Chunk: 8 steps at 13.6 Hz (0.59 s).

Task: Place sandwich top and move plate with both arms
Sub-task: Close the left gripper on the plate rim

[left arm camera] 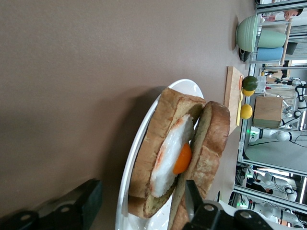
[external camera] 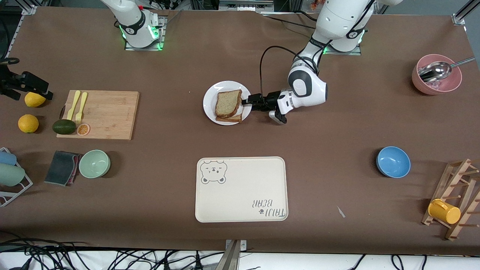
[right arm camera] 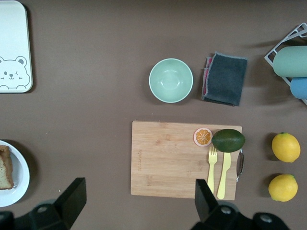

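Observation:
The white plate (external camera: 210,103) stands mid-table and carries the sandwich. The sandwich top (external camera: 228,102), a speckled brown slice, lies on the stack; in the left wrist view the sandwich top (left arm camera: 213,134) leans against the fried egg (left arm camera: 176,153) on the lower slice (left arm camera: 153,143). My left gripper (external camera: 247,101) is low at the plate's rim toward the left arm's end. It is open, and the left gripper (left arm camera: 141,194) straddles the plate's rim (left arm camera: 125,187), one finger outside it, one by the bread. My right gripper (right arm camera: 139,194) hangs open and empty high over the cutting board's (right arm camera: 168,158) edge.
A cream bear tray (external camera: 242,189) lies nearer the camera than the plate. Toward the right arm's end are a cutting board (external camera: 108,114) with avocado and cutlery, lemons (external camera: 28,123), a green bowl (external camera: 94,163) and a cloth. Toward the left arm's end are a blue bowl (external camera: 393,161), a pink bowl (external camera: 437,84) and a mug rack (external camera: 455,198).

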Each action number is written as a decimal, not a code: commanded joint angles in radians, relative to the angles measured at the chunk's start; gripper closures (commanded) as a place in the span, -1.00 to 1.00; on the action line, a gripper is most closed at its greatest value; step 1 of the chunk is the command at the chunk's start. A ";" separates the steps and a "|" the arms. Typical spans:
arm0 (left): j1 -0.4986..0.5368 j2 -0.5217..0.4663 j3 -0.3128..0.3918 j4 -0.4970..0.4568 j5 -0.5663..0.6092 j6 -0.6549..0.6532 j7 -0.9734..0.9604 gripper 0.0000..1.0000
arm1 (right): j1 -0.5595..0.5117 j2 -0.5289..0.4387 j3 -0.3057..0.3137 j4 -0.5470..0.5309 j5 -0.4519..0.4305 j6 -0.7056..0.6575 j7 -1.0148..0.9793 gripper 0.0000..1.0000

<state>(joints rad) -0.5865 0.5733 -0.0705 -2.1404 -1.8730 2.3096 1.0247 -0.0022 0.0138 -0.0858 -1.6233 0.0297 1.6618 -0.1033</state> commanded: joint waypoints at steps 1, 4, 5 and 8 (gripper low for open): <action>-0.019 0.010 0.003 0.013 -0.038 0.013 0.034 -0.33 | -0.006 -0.020 0.004 -0.013 -0.008 -0.007 0.007 -1.00; -0.016 0.025 0.003 0.011 -0.040 0.013 0.084 -0.19 | -0.006 -0.020 0.004 -0.013 -0.007 -0.007 0.007 -1.00; -0.016 0.028 0.003 0.011 -0.041 0.013 0.084 -0.13 | -0.006 -0.020 0.004 -0.013 -0.007 -0.007 0.007 -1.00; -0.013 0.028 0.003 0.013 -0.040 0.013 0.084 0.03 | -0.006 -0.020 0.004 -0.013 -0.007 -0.007 0.007 -1.00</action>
<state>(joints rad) -0.5909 0.5941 -0.0706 -2.1397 -1.8730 2.3107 1.0718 -0.0022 0.0138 -0.0859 -1.6233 0.0297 1.6618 -0.1032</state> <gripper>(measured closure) 0.480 0.000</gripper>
